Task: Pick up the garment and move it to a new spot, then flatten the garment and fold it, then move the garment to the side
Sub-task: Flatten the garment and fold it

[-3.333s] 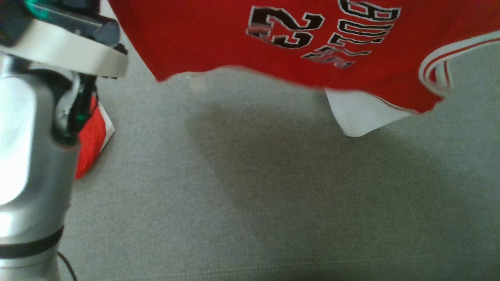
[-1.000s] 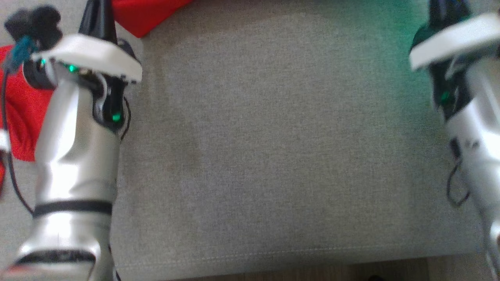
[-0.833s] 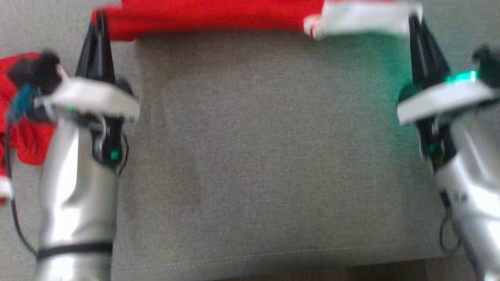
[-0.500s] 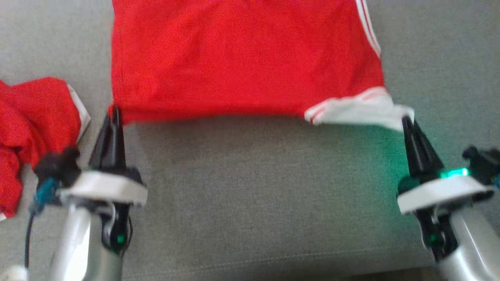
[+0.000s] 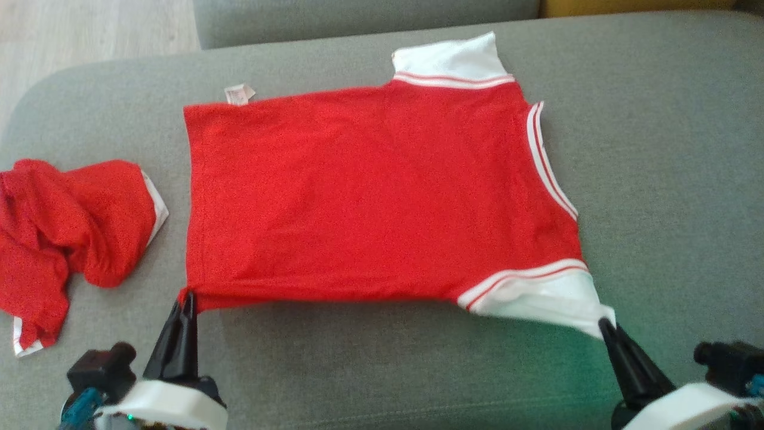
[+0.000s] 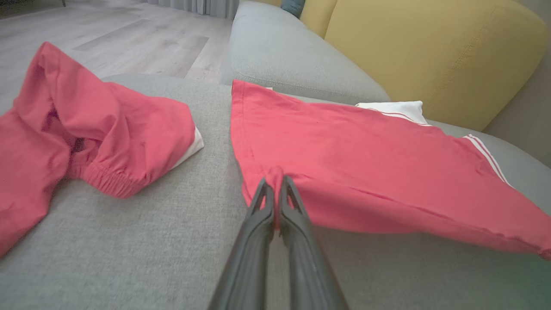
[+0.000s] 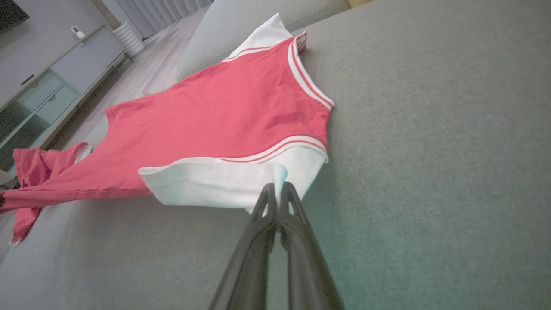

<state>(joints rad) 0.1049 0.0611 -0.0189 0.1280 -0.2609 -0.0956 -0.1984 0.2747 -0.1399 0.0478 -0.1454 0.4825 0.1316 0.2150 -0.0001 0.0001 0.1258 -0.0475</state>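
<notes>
- Cushion [image 5: 656, 179]: grey fabric, carries everything below.
- Jersey [image 5: 370, 197]: red, plain side up, spread wide. It has white sleeves with red stripes, one far and one near. Its near edge is lifted, with shadow beneath.
- Label [image 5: 239, 94]: white, at the jersey's far left corner.
- Left gripper [image 5: 189, 297]: lower left, fingers pinched on the near hem corner.
- Right gripper [image 5: 603, 323]: lower right, fingers pinched on the near sleeve's corner.
- Red bundle [image 5: 65, 221]: crumpled, white trim, left of the jersey and apart from it.
- Floor [image 5: 89, 30]: pale wood, top left.

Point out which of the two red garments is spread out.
The jersey with white trim, spread across the middle of the couch, near corners pinched in both jaws. The other red garment lies crumpled at the left.
</notes>
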